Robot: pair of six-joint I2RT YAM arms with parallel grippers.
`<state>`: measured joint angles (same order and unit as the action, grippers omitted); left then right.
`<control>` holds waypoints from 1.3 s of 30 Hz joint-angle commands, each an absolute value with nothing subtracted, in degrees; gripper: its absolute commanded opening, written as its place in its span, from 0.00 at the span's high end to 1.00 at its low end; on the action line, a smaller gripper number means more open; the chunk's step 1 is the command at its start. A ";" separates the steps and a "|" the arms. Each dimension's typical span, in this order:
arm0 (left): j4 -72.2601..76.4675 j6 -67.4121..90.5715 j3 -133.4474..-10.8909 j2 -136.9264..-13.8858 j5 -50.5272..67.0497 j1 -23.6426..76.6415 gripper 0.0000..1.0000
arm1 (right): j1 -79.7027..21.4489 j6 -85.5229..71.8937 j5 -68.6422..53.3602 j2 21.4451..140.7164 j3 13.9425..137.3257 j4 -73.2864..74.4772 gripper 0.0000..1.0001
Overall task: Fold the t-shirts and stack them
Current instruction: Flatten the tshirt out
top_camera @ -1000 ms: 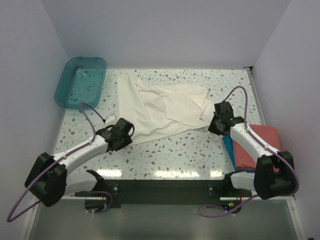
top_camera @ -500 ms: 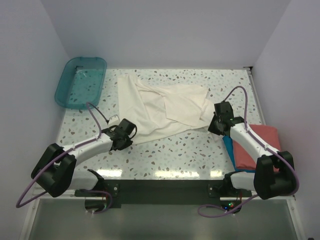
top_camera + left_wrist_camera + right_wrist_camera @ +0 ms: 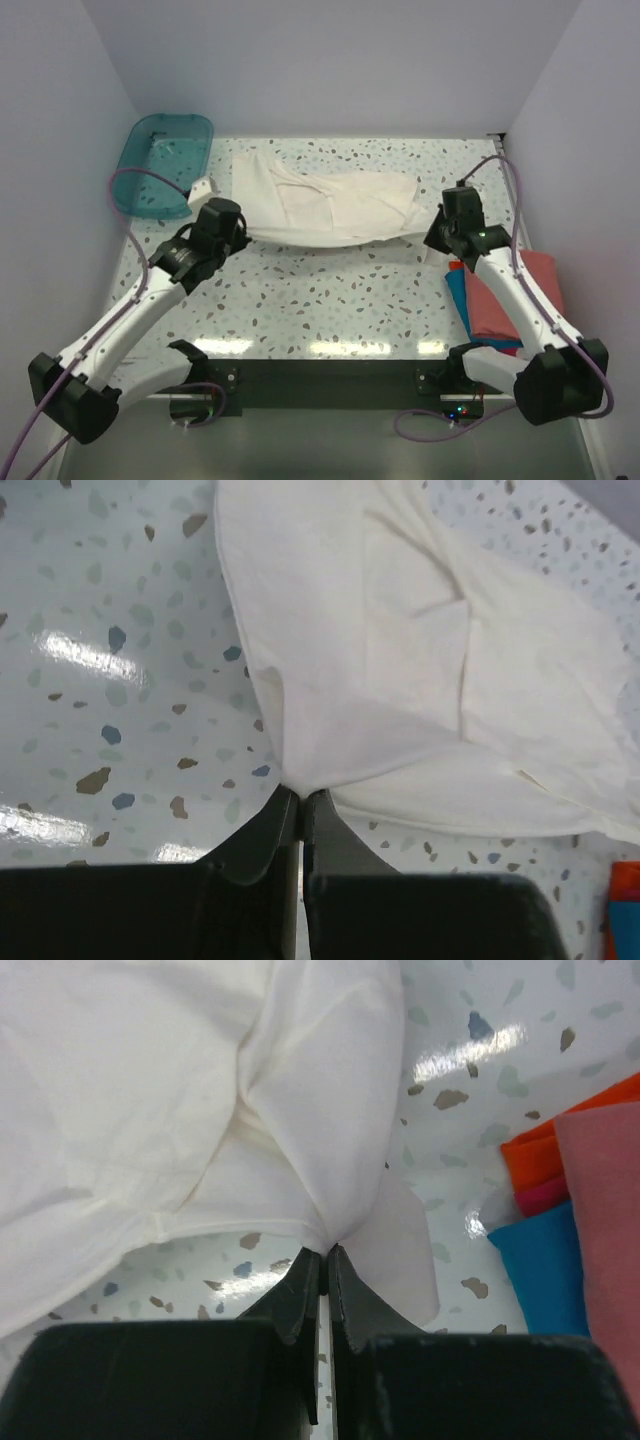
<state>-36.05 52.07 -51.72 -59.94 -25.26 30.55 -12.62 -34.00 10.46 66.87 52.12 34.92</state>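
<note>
- While both arms reach out over the speckled surface point(image 3: 330, 300), the cream-white t-shirt point(image 3: 330, 200) is stretched crosswise between them, lying toward the far side.
- At the shirt's near left corner the left hand point(image 3: 300, 798) is clenched, its 2 fingers pressed together on a pinch of cloth. Creases fan out from the tips.
- On the near right corner the right hand point(image 3: 326, 1255) is clenched the same way, and a small flap of cloth hangs past its fingertips.
- Between the 2 grips the near hem runs in a shallow sagging line, with a shadow on the surface beneath it. The far part of the shirt looks to lie flat, wrinkled, with folds across its middle.
- Over at the right edge the salmon-red t-shirt point(image 3: 515, 295) lies folded just beside the right arm. It sits on top of the bright blue t-shirt point(image 3: 458, 290), whose edge pokes out on the side toward the middle.
- From the right wrist camera an orange-red edge point(image 3: 590, 1110) shows at that pile; I cannot tell which piece it belongs to.
- In the far left corner sits a translucent teal tub point(image 3: 160, 165), apart from the cream shirt.
</note>
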 commanded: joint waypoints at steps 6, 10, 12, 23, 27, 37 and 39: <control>-46.14 39.73 -77.15 -51.42 -34.45 29.71 1.00 | -12.39 -31.12 17.93 53.62 72.66 47.72 1.00; -45.53 36.48 -88.30 -50.54 -34.63 29.62 1.00 | -12.39 -29.36 18.02 51.77 83.12 50.27 1.00; -44.21 34.64 -90.95 -50.71 -35.15 29.71 1.00 | -12.39 -27.52 16.80 52.64 89.98 50.80 1.00; -30.96 25.50 -97.92 -62.39 -33.50 29.10 1.00 | -12.39 -21.36 5.19 67.31 105.47 41.77 1.00; -22.61 26.62 -94.93 -70.89 -18.76 19.10 1.00 | -12.39 -19.60 2.02 79.15 105.55 34.55 1.00; -18.54 27.33 -136.98 -105.80 3.50 6.78 1.00 | -12.39 -15.21 8.08 105.80 144.44 36.04 1.00; -17.76 28.21 -142.71 -108.18 4.92 5.72 1.00 | -12.31 -13.98 10.19 105.65 146.42 33.76 1.00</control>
<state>-23.70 28.05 -130.26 -109.71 -2.28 7.68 -12.69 -17.61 5.74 111.22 136.16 39.97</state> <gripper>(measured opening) 0.039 0.023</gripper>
